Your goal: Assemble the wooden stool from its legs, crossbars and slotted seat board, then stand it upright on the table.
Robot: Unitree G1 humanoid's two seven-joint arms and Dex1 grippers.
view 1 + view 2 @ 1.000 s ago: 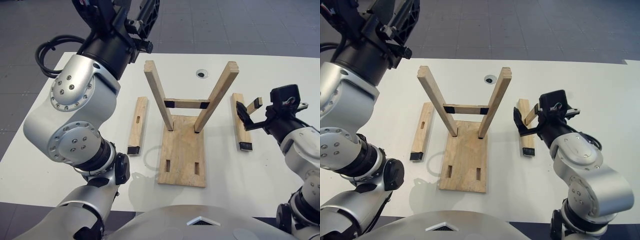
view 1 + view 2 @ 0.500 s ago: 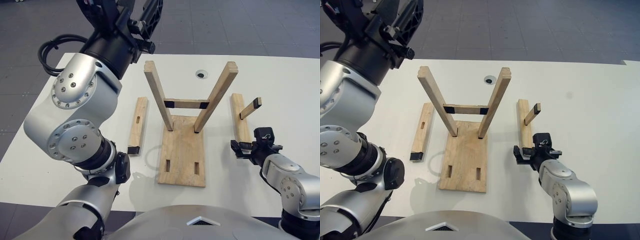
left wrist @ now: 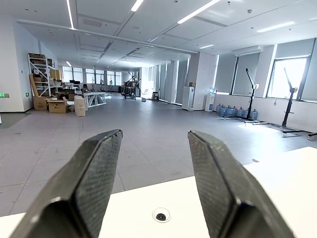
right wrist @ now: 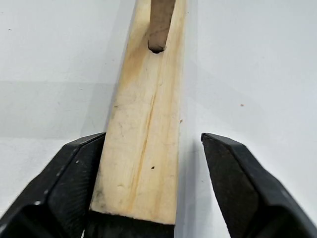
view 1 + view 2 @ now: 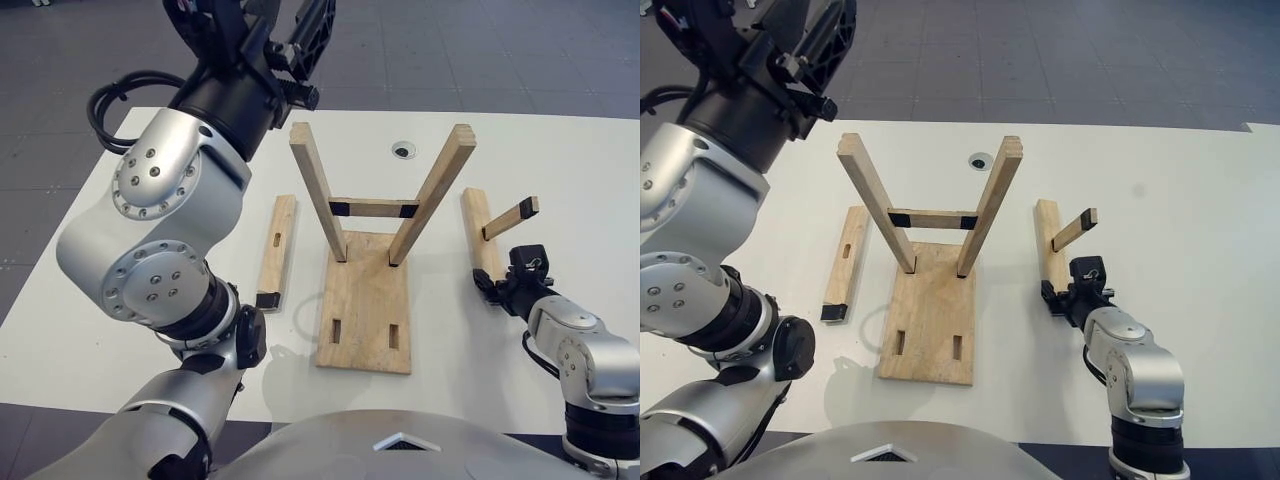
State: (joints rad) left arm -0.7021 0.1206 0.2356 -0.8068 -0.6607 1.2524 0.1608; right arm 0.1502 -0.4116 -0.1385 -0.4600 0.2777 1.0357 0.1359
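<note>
Left arm: raised high over the far left corner of the white worktop (image 5: 560, 170), forearm pointing out across the room.
Left claw (image 3: 154, 139): partly open, with nothing between the two dark fingers (image 3: 94, 183).
Right arm: low over the near right part of the worktop, wrist tilted down toward the surface.
Right claw (image 4: 151, 148): parted and straddling the near end of the flat-lying pale wooden leg (image 5: 478, 235). One finger (image 4: 74, 183) lies against the leg's side and the other stands a little apart from it.
Edges and room: a broad band of white surface lies between this leg and the worktop's right edge. A small round hole (image 5: 402, 150) sits beyond the upright frame.
Short wooden crossbar (image 5: 510, 218): seated in the flat leg's slot, slanting up and to the right.
Flat pale wooden seat board (image 5: 365, 310): at the middle of the worktop, with two open slots near its near end.
Upright frame: two pale wooden legs (image 5: 318, 190) rise from the board's far end. They splay apart and are joined by a black-tipped crossbar (image 5: 374, 208).
Loose slotted wooden leg (image 5: 277, 250): flat on the worktop to the left of the board, black tip toward the near side.
</note>
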